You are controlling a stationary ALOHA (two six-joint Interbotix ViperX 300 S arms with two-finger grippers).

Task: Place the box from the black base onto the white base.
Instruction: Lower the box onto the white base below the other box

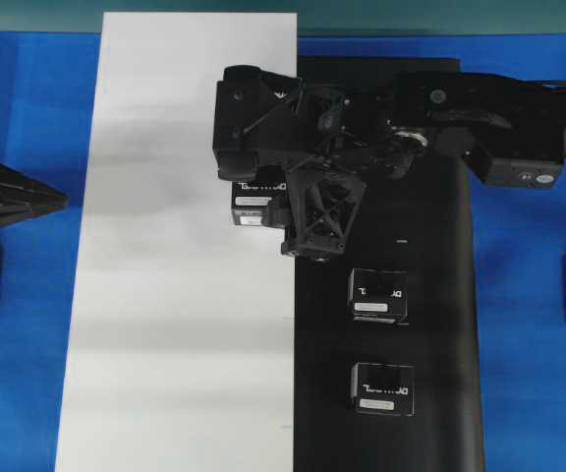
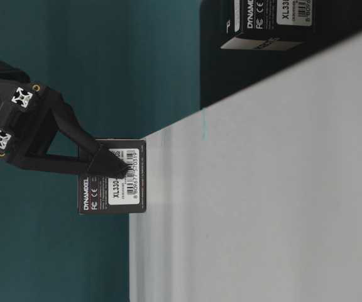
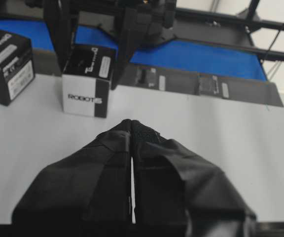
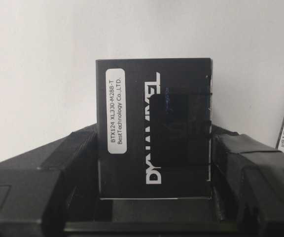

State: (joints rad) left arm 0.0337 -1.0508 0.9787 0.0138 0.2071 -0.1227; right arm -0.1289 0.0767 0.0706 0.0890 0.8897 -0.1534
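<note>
right pincer (image 4: 154, 148) half-open, gripping the box (image 4: 154, 128).

left tool (image 3: 131, 129): fingers pressed together | right tool (image 4: 154, 163): clamped on box (image 4: 154, 128)

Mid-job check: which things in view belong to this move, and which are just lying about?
In the job: small black DYNAMIXEL carton in the right end effector; long white board; long black mat.
Lying about: second carton on the board; two cartons on the mat; shut left end effector.
</note>
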